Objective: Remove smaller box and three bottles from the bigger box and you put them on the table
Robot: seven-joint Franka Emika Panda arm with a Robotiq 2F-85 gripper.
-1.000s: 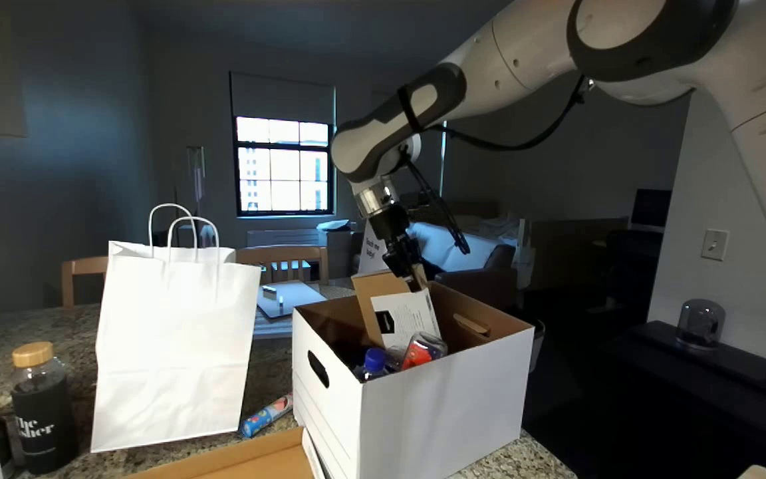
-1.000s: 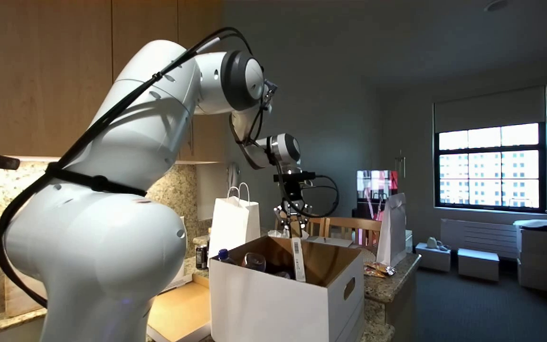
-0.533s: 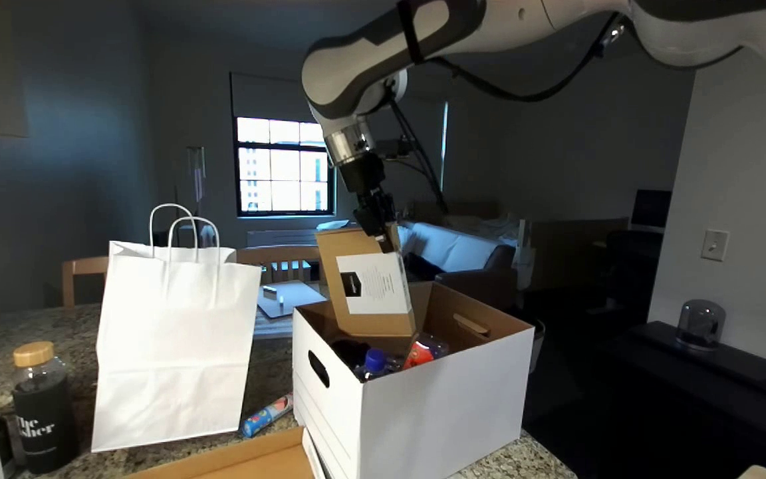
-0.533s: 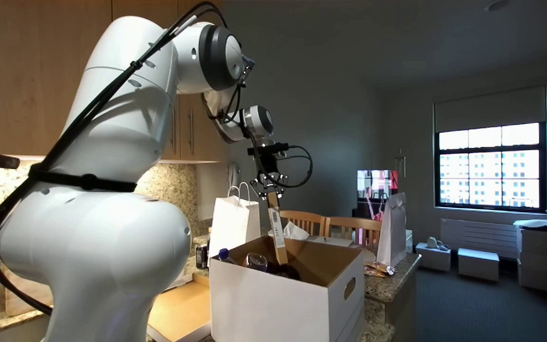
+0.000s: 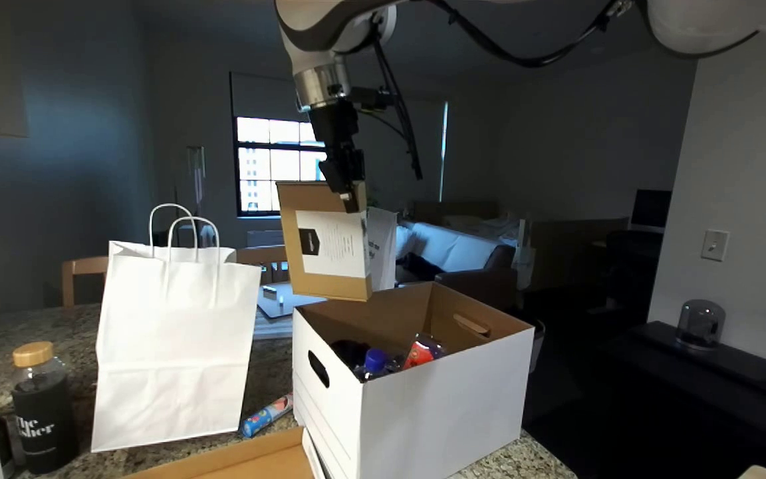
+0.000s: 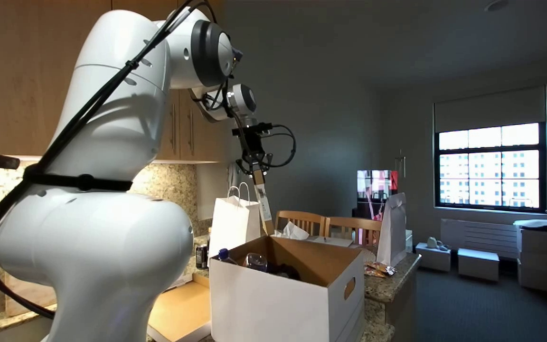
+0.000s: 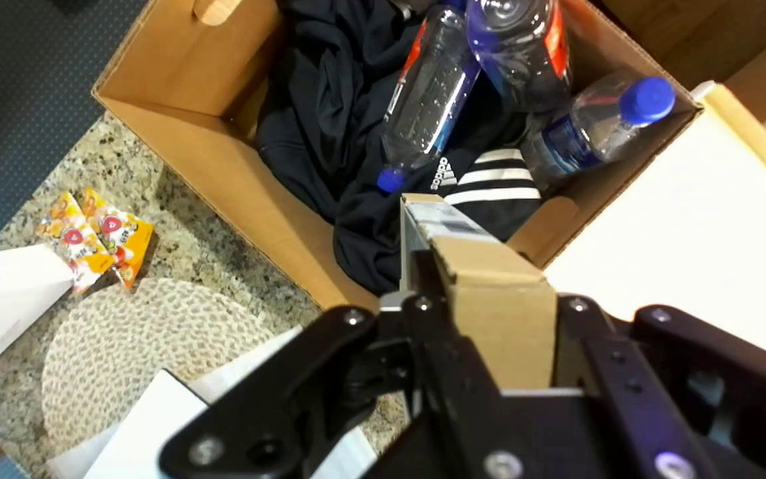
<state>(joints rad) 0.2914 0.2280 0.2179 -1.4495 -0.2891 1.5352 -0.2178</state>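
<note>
The smaller box, brown cardboard with a white label, shows in both exterior views (image 5: 333, 243) (image 6: 262, 202). My gripper (image 5: 350, 198) (image 7: 489, 313) is shut on its upper edge and holds it tilted in the air, above the far rim of the bigger box (image 5: 446, 406). The three bottles lie inside the bigger box in the wrist view: a slim one with a red label (image 7: 431, 93), a wide one with red (image 7: 519, 53), and a blue-capped one (image 7: 589, 130). The bigger box stands on a speckled stone counter; no light tan wooden tabletop shows.
Dark clothing (image 7: 330, 100) lies under the bottles. A white paper bag (image 5: 177, 346), a dark jar (image 5: 40, 412) and a shallow tan-lined lid (image 6: 183, 308) stand beside the bigger box. Snack packets (image 7: 100, 239) and a woven mat (image 7: 150, 352) lie on the counter.
My gripper has lifted the smaller box up out of the bigger box and moved it towards the white paper bag. The bottles stay inside; the red-labelled one shifted slightly as the box rose.
</note>
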